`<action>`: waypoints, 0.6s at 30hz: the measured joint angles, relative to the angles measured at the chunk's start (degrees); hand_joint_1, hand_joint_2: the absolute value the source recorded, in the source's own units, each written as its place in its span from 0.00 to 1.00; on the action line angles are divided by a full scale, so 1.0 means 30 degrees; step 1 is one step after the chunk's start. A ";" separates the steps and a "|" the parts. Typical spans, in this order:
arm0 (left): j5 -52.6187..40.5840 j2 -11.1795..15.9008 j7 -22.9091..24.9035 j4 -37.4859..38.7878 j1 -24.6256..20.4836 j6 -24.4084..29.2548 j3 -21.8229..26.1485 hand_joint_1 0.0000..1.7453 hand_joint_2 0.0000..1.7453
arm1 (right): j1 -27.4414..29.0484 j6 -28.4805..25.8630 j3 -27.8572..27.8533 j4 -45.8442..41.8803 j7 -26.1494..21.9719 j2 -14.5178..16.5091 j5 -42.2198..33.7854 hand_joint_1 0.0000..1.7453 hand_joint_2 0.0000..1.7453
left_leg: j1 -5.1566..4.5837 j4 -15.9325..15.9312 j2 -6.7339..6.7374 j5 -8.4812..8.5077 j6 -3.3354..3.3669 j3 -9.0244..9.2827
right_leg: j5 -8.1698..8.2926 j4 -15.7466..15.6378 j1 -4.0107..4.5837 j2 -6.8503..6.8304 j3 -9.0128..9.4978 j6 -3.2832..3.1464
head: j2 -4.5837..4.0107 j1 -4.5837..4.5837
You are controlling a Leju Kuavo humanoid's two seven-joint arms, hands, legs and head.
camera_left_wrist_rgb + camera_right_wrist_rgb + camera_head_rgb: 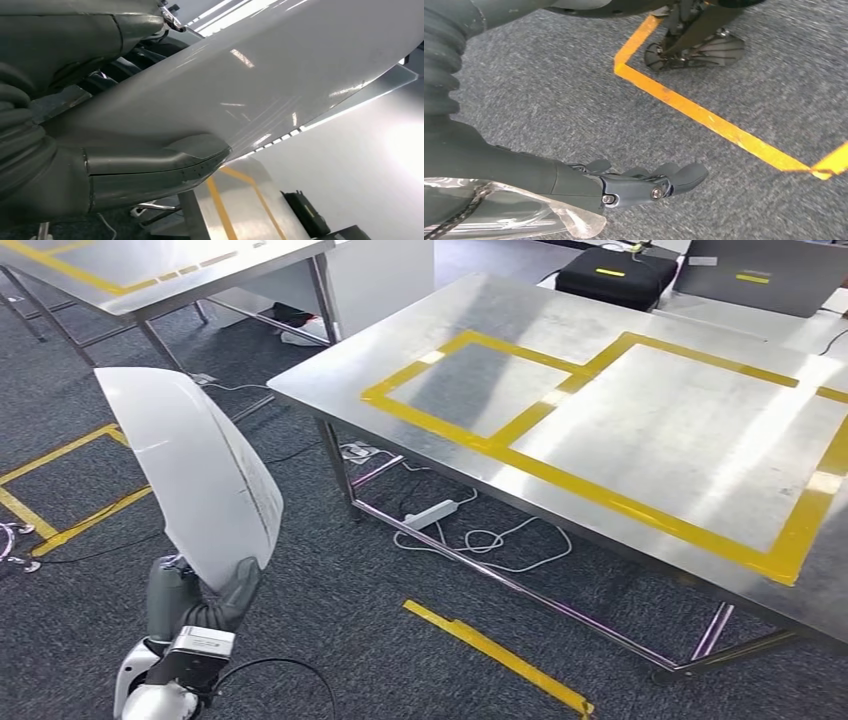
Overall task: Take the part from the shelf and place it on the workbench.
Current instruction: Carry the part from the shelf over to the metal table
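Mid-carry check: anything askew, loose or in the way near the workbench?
Nothing damaged. The white part stands upright in the left hand, still short of the workbench. A power strip and loose white cables lie on the carpet under the bench edge, a possible snag.

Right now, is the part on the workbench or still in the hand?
In the hand: the left hand grips the white part upright above the carpet, short of the workbench.
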 joint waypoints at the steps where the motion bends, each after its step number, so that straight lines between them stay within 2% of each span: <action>1: 0.0053 -0.0007 -0.0009 0.0027 -0.0105 0.0093 0.0004 1.00 1.00 | -0.0006 0.0040 0.0024 0.0000 -0.0005 0.0002 0.0000 0.00 1.00 | -0.0068 -0.0987 -0.0034 0.0326 0.0146 0.0381 | -0.0099 -0.0009 0.0012 0.0038 0.0070 0.0073 | 0.0000 -0.0004; 2: 0.0102 -0.0016 -0.0022 0.0055 -0.0191 0.0189 0.0009 1.00 1.00 | -0.0007 0.0086 0.0049 0.0002 -0.0009 0.0004 0.0000 0.00 1.00 | -0.0136 -0.1581 -0.0061 0.0378 0.0260 0.0603 | -0.0157 -0.0049 0.0009 0.0048 0.0083 0.0167 | 0.0000 0.0015; 5: 0.0258 -0.0058 -0.0076 0.0136 -0.0335 0.0483 0.0044 1.00 1.00 | 0.0025 0.0219 0.0124 0.0004 -0.0013 0.0002 0.0002 0.00 1.00 | -0.0136 -0.2176 -0.0091 0.0231 0.0493 0.0942 | -0.0035 0.0060 -0.0025 -0.0011 0.0154 0.0508 | 0.0000 0.0036; 7: 0.0319 -0.0117 -0.0109 0.0178 -0.0423 0.0629 0.0078 1.00 1.00 | -0.0017 0.0246 0.0202 0.0006 -0.0013 -0.0002 0.0007 0.00 1.00 | -0.0036 -0.2438 -0.0087 0.0233 0.0630 0.1277 | -0.0424 0.0856 -0.0034 -0.0130 -0.0204 0.0652 | 0.0000 0.0129; 10: 0.0454 -0.0189 -0.0188 0.0326 -0.0516 0.0804 0.0124 1.00 1.00 | -0.0067 0.0295 0.0324 0.0007 -0.0029 -0.0004 0.0049 0.00 1.00 | -0.0010 -0.2506 -0.0062 0.0065 0.0702 0.1454 | -0.1706 0.4089 -0.0126 -0.0239 -0.2286 0.0831 | 0.0000 0.0206; 11: 0.0503 -0.0193 -0.0215 0.0399 -0.0520 0.0856 0.0155 1.00 1.00 | -0.0046 0.0317 0.0368 0.0007 -0.0035 -0.0005 0.0077 0.00 1.00 | -0.0011 -0.2502 -0.0061 -0.0020 0.0680 0.1514 | -0.1823 0.4830 -0.0158 -0.0248 -0.2902 0.0911 | 0.0000 0.0200; 12: 0.0541 -0.0195 -0.0239 0.0461 -0.0522 0.0898 0.0193 1.00 1.00 | -0.0018 0.0332 0.0406 0.0007 -0.0040 -0.0014 0.0098 0.00 1.00 | -0.0004 -0.2499 -0.0062 -0.0118 0.0649 0.1615 | -0.1543 0.4883 -0.0189 -0.0261 -0.3172 0.0985 | 0.0000 0.0204; 13: 0.0567 -0.0197 -0.0255 0.0519 -0.0526 0.0946 0.0237 1.00 1.00 | 0.0006 0.0335 0.0441 0.0007 -0.0037 -0.0025 0.0124 0.00 1.00 | 0.0011 -0.2495 -0.0064 -0.0238 0.0596 0.1772 | -0.0849 0.4203 -0.0228 -0.0286 -0.3072 0.1047 | 0.0000 0.0204; 14: 0.0599 -0.0200 -0.0266 0.0574 -0.0538 0.0991 0.0282 1.00 1.00 | 0.0019 0.0337 0.0474 0.0007 -0.0042 -0.0040 0.0149 0.00 1.00 | 0.0032 -0.2490 -0.0062 -0.0378 0.0525 0.1961 | 0.0057 0.3015 -0.0272 -0.0330 -0.2698 0.1097 | 0.0000 0.0208; 15: 0.0627 -0.0204 -0.0273 0.0630 -0.0570 0.1033 0.0332 1.00 1.00 | 0.0012 0.0341 0.0506 0.0007 -0.0049 -0.0055 0.0168 0.00 1.00 | 0.0042 -0.2493 -0.0057 -0.0514 0.0435 0.2148 | 0.0694 0.1869 -0.0272 -0.0383 -0.2270 0.1119 | 0.0000 0.0215; 16: 0.0643 -0.0208 -0.0279 0.0683 -0.0627 0.1075 0.0377 1.00 1.00 | -0.0013 0.0346 0.0536 0.0007 -0.0066 -0.0062 0.0190 0.00 1.00 | 0.0040 -0.2468 -0.0049 -0.0637 0.0326 0.2257 | 0.0954 0.0866 -0.0247 -0.0447 -0.1897 0.1040 | 0.0000 0.0233; 17: 0.0650 -0.0217 -0.0277 0.0727 -0.0696 0.1107 0.0421 1.00 1.00 | -0.0033 0.0361 0.0559 0.0007 -0.0080 -0.0067 0.0210 0.00 1.00 | 0.0031 -0.2445 -0.0035 -0.0733 0.0217 0.2306 | 0.1027 0.0359 -0.0204 -0.0483 -0.1665 0.0894 | 0.0000 0.0233; 18: 0.0621 -0.0226 -0.0273 0.0769 -0.0764 0.1131 0.0455 1.00 1.00 | -0.0047 0.0377 0.0579 0.0007 -0.0091 -0.0069 0.0226 0.00 1.00 | 0.0011 -0.2399 -0.0026 -0.0803 0.0106 0.2330 | 0.0832 0.0225 -0.0150 -0.0502 -0.1584 0.0701 | 0.0000 0.0226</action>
